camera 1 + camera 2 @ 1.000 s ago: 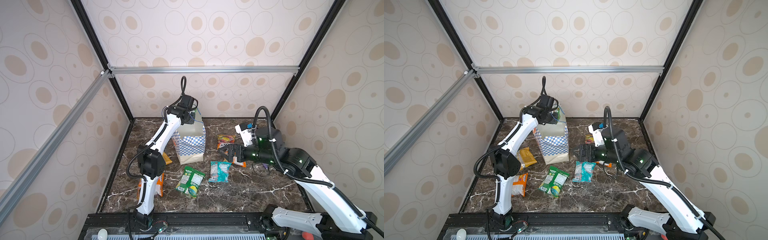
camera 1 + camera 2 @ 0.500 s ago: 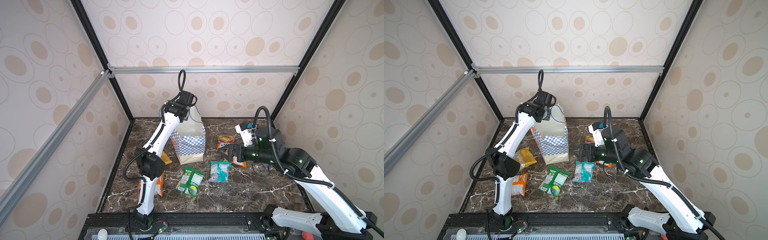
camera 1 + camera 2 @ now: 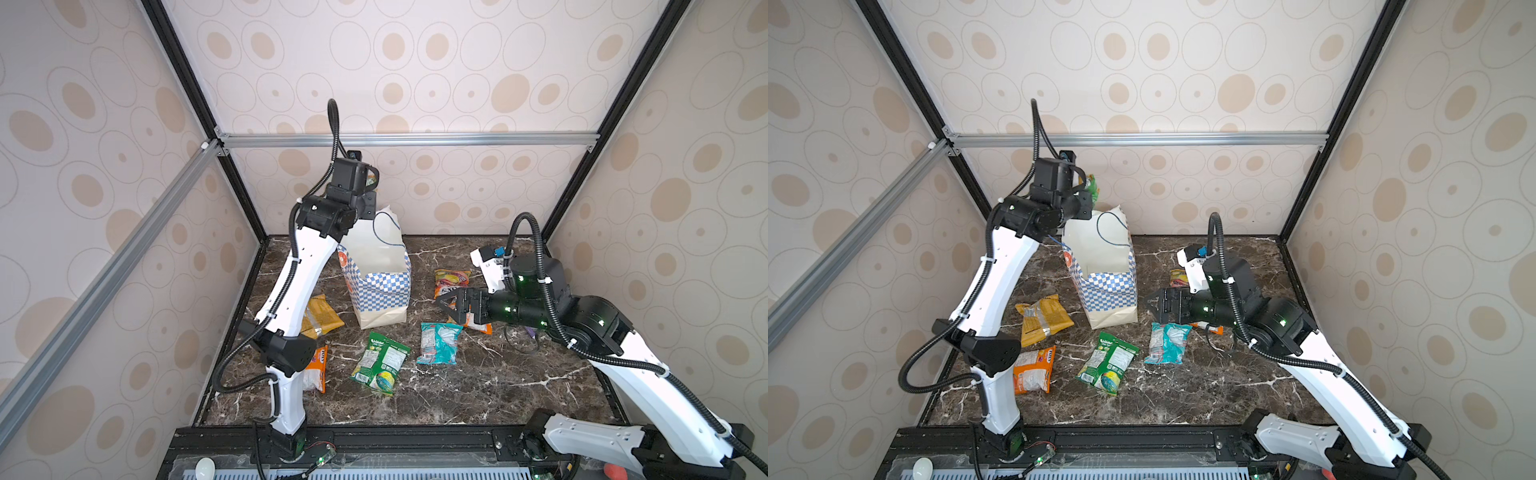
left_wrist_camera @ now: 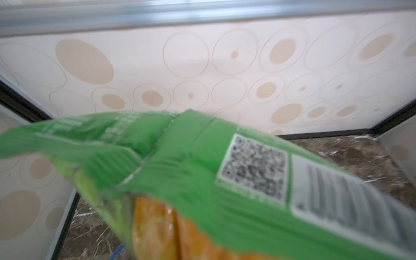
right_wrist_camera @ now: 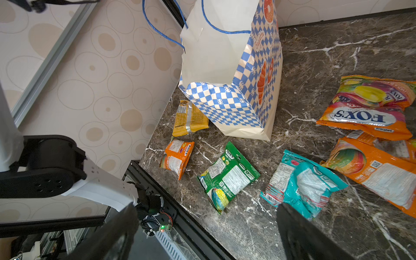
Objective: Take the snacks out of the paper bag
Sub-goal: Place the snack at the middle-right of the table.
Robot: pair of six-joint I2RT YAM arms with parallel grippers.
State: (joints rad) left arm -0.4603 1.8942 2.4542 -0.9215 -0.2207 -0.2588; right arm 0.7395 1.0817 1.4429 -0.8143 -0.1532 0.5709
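The paper bag (image 3: pixel 380 286) (image 3: pixel 1106 291) (image 5: pixel 225 99) stands upright and open at the back of the table. Above its mouth, my left gripper (image 3: pixel 1088 192) is shut on a green snack packet (image 4: pixel 202 168) (image 3: pixel 371 179), which hides the fingers in the left wrist view. Other snacks lie around the bag: green (image 3: pixel 380 361) (image 5: pixel 227 177), teal (image 3: pixel 438 343) (image 5: pixel 301 182), mustard (image 3: pixel 322 316), small orange-and-white (image 3: pixel 1032 370), and two orange ones (image 5: pixel 369 108) (image 5: pixel 378 173). My right gripper (image 3: pixel 442 301) (image 5: pixel 202 236) hangs open and empty to the right of the bag.
The blue cord handles (image 5: pixel 157 29) hang loose at the bag's top. The back wall and a black corner post (image 3: pixel 249 208) stand close behind the left arm. The black front rail (image 3: pixel 374 436) borders the marble table (image 3: pixel 478 395).
My left gripper has risen from the bag's mouth to well above it, carrying the green packet. The right arm has not moved.
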